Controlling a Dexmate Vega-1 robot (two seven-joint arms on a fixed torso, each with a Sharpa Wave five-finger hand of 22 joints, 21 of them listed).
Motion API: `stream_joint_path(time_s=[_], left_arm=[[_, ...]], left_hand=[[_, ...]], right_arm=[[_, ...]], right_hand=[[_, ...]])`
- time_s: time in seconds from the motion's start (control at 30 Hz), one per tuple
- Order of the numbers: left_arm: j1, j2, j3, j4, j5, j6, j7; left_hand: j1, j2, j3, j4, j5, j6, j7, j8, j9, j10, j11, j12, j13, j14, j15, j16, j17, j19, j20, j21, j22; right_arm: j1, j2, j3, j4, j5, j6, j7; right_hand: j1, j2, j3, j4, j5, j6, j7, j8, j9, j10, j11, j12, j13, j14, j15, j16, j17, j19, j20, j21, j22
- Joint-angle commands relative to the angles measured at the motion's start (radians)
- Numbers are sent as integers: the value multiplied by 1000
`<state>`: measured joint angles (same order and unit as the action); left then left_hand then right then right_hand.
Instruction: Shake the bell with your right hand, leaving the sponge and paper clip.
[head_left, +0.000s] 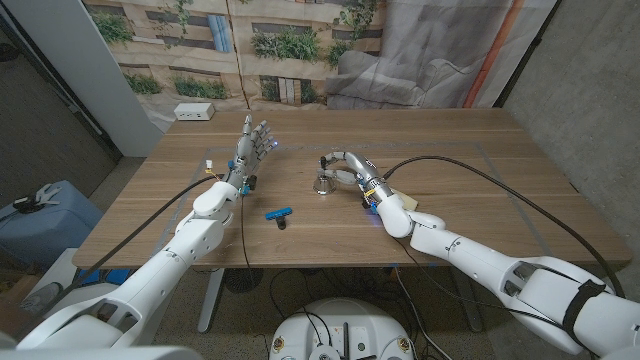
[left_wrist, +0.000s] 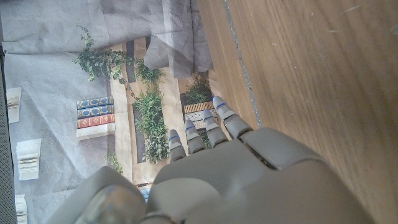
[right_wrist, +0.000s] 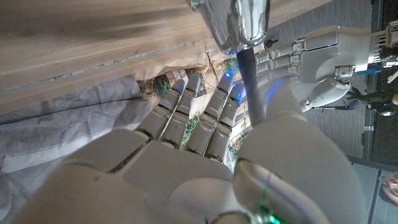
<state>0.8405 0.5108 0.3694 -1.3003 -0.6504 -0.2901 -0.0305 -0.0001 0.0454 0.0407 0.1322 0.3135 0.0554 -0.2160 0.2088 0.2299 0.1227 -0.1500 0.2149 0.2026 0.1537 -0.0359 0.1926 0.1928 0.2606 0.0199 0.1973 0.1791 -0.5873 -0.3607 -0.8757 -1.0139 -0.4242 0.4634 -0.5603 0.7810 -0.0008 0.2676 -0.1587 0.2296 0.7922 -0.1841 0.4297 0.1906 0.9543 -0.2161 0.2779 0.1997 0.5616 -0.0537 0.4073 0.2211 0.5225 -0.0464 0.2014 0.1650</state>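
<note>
Two hands are seen over the wooden tabletop. The right hand is closed on the thin handle of a silver bell; the stem is pinched between its fingers and thumb in the right wrist view. The bell is held at the middle of the tabletop, its polished cup just over the wood; contact with the surface cannot be told. The left hand is raised on its edge to the left of the bell, palm upright, fingers extended close together, nothing held.

A blue paper clip is noted on the wood nearer the robot, between the two forearms and well apart from the bell. A small black part is seen joined to it. A white box is noted at the far left corner of the tabletop.

Black cables are draped along both arms and across the right side of the wood. Behind the tabletop a printed backdrop of planks and plants is hung, with grey cloth to its right. A blue bin is recorded on the floor at the left.
</note>
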Motion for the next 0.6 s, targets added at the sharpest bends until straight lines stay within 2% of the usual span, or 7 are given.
stream_joint_path(time_s=[0.03, 0.17, 0.6], left_arm=[[0, 0, 0, 0, 0, 0, 0], [0, 0, 0, 0, 0, 0, 0], [0, 0, 0, 0, 0, 0, 0]], left_hand=[[3, 8, 0, 7, 7, -1, -6, 5, 4, 3, -8, 6, 5, 9, -99, 6, 5, 8, 1, 7, 6], [3, 8, 0, 7, 7, 0, -6, 6, 4, 4, -7, 6, 5, 9, -99, 6, 5, 7, 1, 7, 6], [3, 8, 0, 7, 7, -1, -6, 6, 4, 4, -7, 6, 5, 9, -99, 6, 5, 8, 1, 7, 6]], right_arm=[[15, 15, -19, 35, -7, 6, -42], [21, 17, -23, 49, -1, 18, -44], [34, 19, -30, 83, 6, 54, -55]], right_hand=[[31, 6, 5, -6, 4, 41, -5, 14, 0, 24, 0, -2, 3, 22, -160, 11, 6, 7, -11, -3, 4], [49, 17, 10, -7, 4, 57, -11, 16, -1, 43, 1, -2, 4, 40, -165, 20, 9, 12, -17, -3, 4], [58, 35, 15, 4, 2, 108, 0, 27, -3, 105, 4, 4, 3, 82, -168, 28, 7, 18, -36, -5, 4]])
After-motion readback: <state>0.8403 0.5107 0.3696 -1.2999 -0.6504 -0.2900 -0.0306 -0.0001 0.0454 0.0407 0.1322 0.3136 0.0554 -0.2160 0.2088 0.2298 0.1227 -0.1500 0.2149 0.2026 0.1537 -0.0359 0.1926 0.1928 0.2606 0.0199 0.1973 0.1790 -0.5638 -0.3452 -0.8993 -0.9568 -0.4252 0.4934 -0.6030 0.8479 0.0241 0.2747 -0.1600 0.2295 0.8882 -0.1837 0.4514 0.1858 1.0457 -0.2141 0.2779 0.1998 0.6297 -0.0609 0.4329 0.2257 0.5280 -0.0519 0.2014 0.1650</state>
